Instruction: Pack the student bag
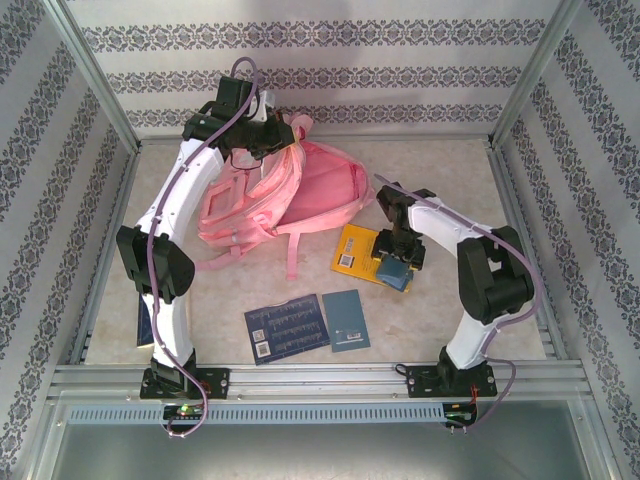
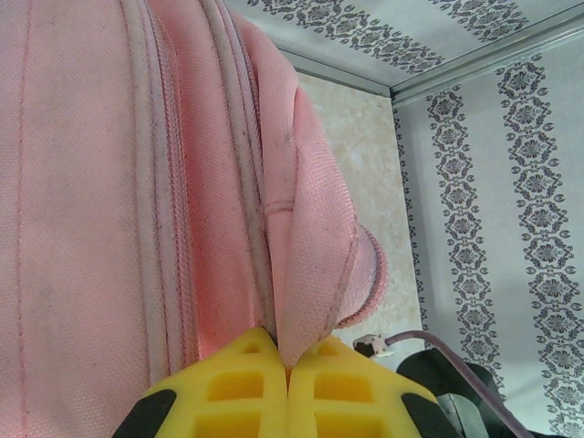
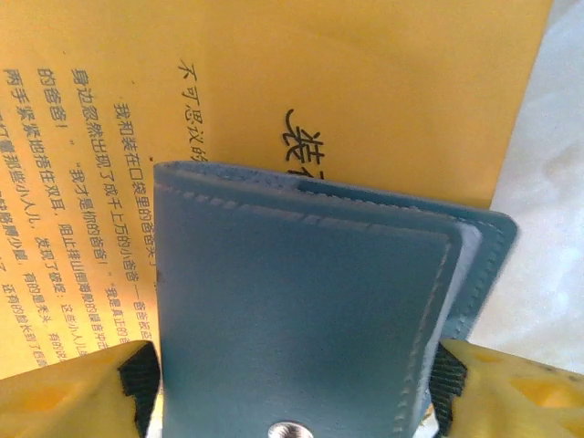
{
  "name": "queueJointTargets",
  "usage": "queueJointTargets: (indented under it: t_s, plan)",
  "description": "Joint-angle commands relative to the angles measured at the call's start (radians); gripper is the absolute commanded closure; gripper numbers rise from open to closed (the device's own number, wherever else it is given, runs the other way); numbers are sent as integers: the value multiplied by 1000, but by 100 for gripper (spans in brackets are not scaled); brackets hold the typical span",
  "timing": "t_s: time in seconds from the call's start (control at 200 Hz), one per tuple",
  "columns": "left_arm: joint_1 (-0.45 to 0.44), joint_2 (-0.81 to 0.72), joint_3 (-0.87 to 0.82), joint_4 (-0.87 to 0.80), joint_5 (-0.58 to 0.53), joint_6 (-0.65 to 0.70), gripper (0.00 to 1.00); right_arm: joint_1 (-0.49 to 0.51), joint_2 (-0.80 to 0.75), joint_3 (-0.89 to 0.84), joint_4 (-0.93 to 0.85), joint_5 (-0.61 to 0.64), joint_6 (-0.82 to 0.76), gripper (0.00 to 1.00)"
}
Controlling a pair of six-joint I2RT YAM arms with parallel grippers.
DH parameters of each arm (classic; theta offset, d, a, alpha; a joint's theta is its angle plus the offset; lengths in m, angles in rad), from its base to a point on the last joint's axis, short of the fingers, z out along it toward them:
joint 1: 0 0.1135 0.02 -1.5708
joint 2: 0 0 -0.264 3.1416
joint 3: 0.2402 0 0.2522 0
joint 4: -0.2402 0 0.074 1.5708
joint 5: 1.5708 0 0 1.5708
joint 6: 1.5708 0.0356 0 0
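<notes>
While the student bag (image 1: 300, 195) is spread at the back of the worktop (image 1: 450, 180), left arm (image 1: 190, 190) arched over it, left tool (image 2: 286, 360) pinched tight on its pink fold, right tool (image 3: 292, 383) set astride a blue wallet (image 3: 292, 301), hold cannot be told

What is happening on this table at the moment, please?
The left gripper is clamped shut on a fabric edge of the pink student bag at the back of the table. The right gripper straddles a blue wallet lying on a yellow book; whether it actually grips it is unclear.
</notes>
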State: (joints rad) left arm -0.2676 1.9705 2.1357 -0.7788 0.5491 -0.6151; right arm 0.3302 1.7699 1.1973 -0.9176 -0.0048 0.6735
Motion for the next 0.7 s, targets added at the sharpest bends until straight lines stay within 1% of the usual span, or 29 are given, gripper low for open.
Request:
queueJointTargets:
  t_s: [0.0, 0.135, 0.29, 0.445, 0.56, 0.695]
  plan:
    - [-5, -13, 16, 70, 20, 2, 100, 12, 3, 50, -66, 32, -54, 17]
    - [-3, -13, 16, 72, 21, 0, 100, 33, -13, 97, -130, 106, -73, 17]
    - [-2, -13, 20, 72, 20, 0, 100, 53, -21, 150, -202, 164, -74, 22]
    - [-1, -10, 20, 73, 22, -2, 100, 59, -13, 154, -160, 84, -51, 29]
    - [0, -12, 19, 70, 20, 2, 100, 59, 34, 155, -137, 46, -30, 30]
    - [3, -16, 9, 70, 22, 2, 100, 59, 79, 136, -95, 33, -18, 30]
